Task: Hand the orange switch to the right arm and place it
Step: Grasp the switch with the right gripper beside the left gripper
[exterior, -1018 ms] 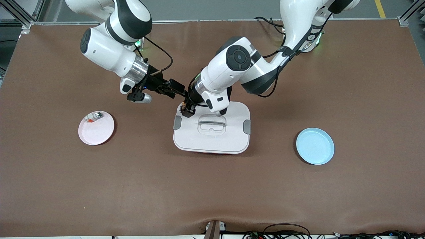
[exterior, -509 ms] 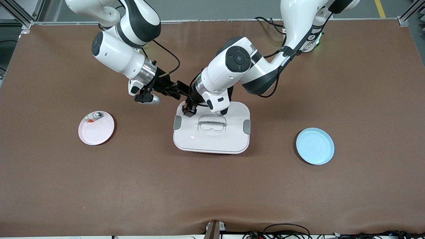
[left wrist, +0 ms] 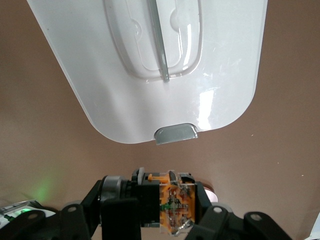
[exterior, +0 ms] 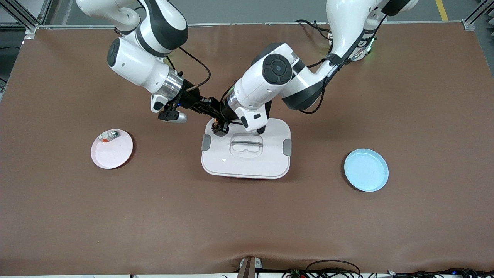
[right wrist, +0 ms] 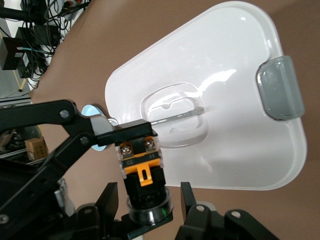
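The orange switch [left wrist: 175, 205], black with an orange-tan middle, hangs in the air over the corner of the white lidded box [exterior: 247, 160] that lies toward the right arm's end of the table. My left gripper [exterior: 219, 127] [left wrist: 160, 210] holds the switch by its two ends. In the right wrist view the switch [right wrist: 142, 170] points its round clear end between the fingers of my right gripper [right wrist: 148, 187]. Those fingers stand on either side of that end, open, with a narrow gap on each side. In the front view the right gripper [exterior: 213, 110] meets the left one tip to tip.
The white box [right wrist: 240, 150] has grey latches [exterior: 287, 147] and a recessed handle [exterior: 246, 144]. A pink plate [exterior: 114, 154] toward the right arm's end holds a small silver-and-green piece [exterior: 110, 135]. A blue plate [exterior: 366, 170] lies toward the left arm's end.
My right arm has moved in toward the left gripper, and its fingers now straddle the switch's round end and have narrowed. The left arm and the switch have stayed put.
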